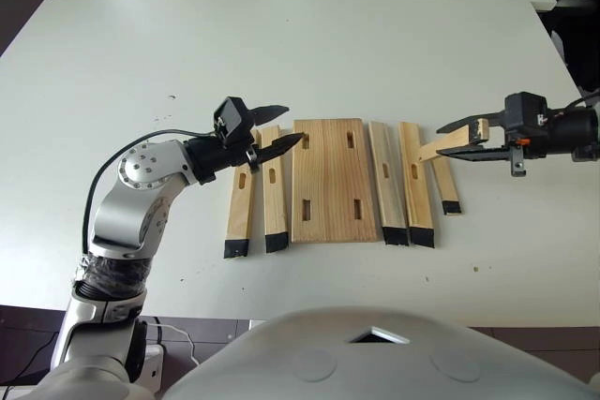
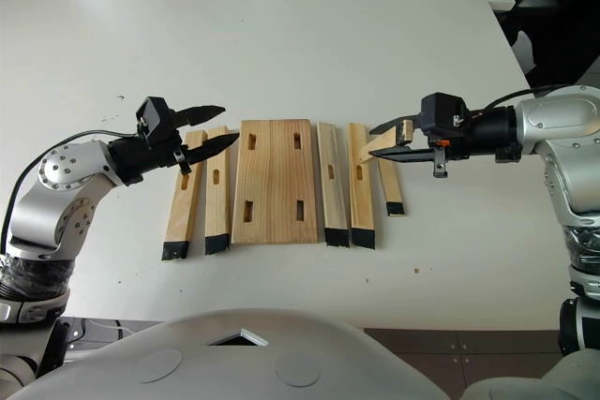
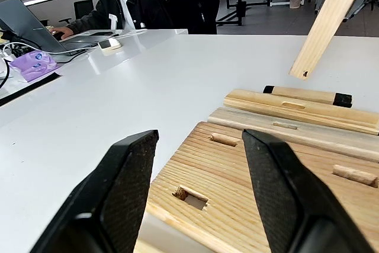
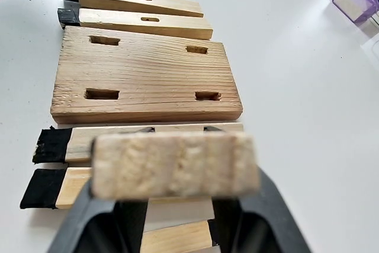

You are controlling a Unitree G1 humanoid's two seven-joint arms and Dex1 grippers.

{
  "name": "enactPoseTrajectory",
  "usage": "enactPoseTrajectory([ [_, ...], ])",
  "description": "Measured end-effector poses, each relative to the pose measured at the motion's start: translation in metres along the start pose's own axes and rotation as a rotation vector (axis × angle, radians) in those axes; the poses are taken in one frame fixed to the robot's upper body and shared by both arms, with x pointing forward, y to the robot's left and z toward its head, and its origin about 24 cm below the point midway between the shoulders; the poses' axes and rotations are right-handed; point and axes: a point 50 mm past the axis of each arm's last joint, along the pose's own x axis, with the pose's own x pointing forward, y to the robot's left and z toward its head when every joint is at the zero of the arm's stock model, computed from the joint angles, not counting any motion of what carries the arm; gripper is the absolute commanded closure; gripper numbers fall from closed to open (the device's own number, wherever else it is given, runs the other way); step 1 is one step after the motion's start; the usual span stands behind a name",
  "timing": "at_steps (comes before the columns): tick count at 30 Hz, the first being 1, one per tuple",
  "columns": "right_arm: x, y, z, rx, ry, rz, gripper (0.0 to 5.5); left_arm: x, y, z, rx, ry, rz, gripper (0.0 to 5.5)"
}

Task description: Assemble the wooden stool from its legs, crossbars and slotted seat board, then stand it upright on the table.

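Left fingers (image 1: 284, 144) spread open above the seat board (image 1: 328, 185) corner — right fingers (image 1: 461, 123) clamp a raised crossbar (image 1: 430, 150).

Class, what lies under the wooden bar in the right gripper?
A black-tipped wooden leg lying on the white table; the held pale wooden bar covers its far end.

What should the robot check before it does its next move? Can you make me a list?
1. Grip: the right gripper is shut on a stick, held above the table: ok.
2. Free hand: the left gripper is open with nothing in it, over a far corner of the seat board: ok.
3. Seat board lies flat, four slots facing up: ok.
4. The legs lie flat, two on each side of the seat board: ok.
5. Stick fits a slot: cannot tell.
6. Pieces joined: not ok, none yet.
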Motion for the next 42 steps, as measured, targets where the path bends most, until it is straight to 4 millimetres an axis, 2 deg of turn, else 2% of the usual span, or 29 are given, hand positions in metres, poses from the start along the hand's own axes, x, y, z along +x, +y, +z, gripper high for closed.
enactPoseTrajectory([
  [8, 0.016, 0.001, -0.016, -0.027, -0.001, -0.002, 4.20, 0.004, -0.007, -0.005, -0.013, 0.005, -0.012, 2.86],
  [17, 0.020, 0.009, -0.034, -0.014, 0.028, -0.005, 4.20, 0.005, -0.008, -0.005, -0.013, 0.006, -0.026, 2.86],
  [30, 0.028, 0.020, -0.039, 0.044, 0.026, 0.061, 4.20, 0.006, -0.013, -0.005, -0.003, 0.012, -0.036, 2.86],
  [35, 0.032, 0.009, -0.040, 0.101, 0.038, 0.116, 4.20, 0.009, -0.016, -0.006, -0.006, 0.011, -0.050, 2.86],
  [42, 0.048, -0.004, -0.042, 0.161, -0.005, 0.120, 4.20, 0.016, -0.021, -0.006, -0.012, 0.001, -0.092, 2.86],
])
